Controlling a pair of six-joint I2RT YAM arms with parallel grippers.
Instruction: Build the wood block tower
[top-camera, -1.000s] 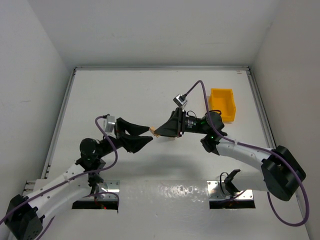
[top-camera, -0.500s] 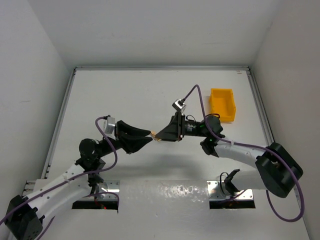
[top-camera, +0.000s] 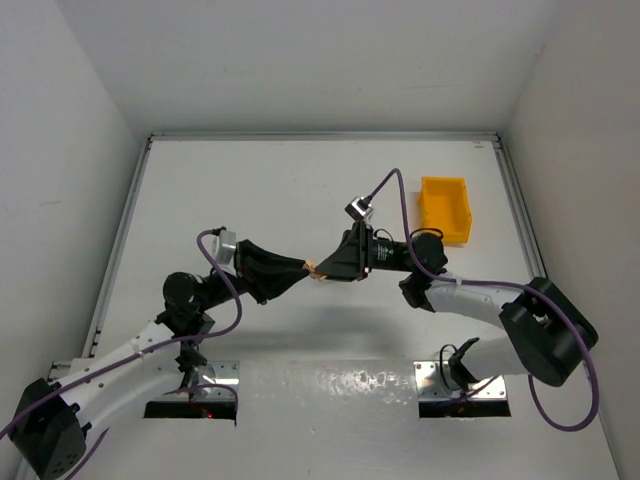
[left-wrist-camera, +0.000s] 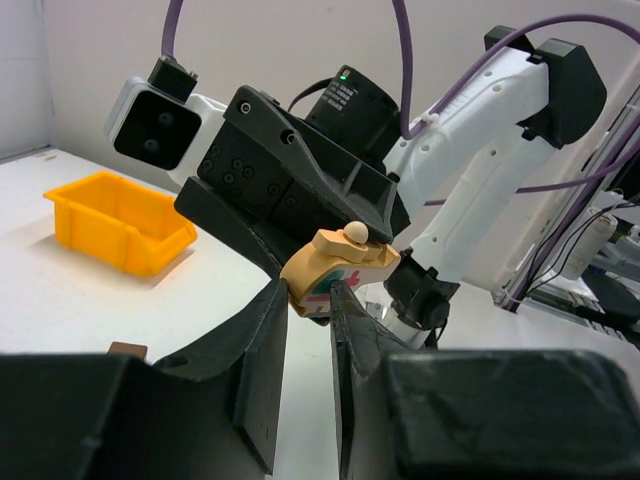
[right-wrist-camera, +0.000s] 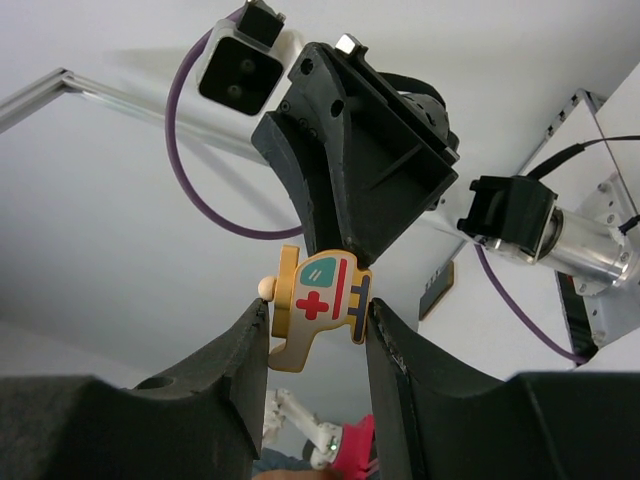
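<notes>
Right wrist: rounded, painted wooden block between jaws

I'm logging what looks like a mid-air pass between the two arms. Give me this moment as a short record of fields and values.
block: pale wooden block with a red cross and teal mark, held above the table
right gripper: jaws clamped on the block's two sides
left gripper: jaws narrow around the block's other end; firm contact unclear
arms: tip to tip near the table's middle
bin: yellow, far right, apart from both grippers
</notes>
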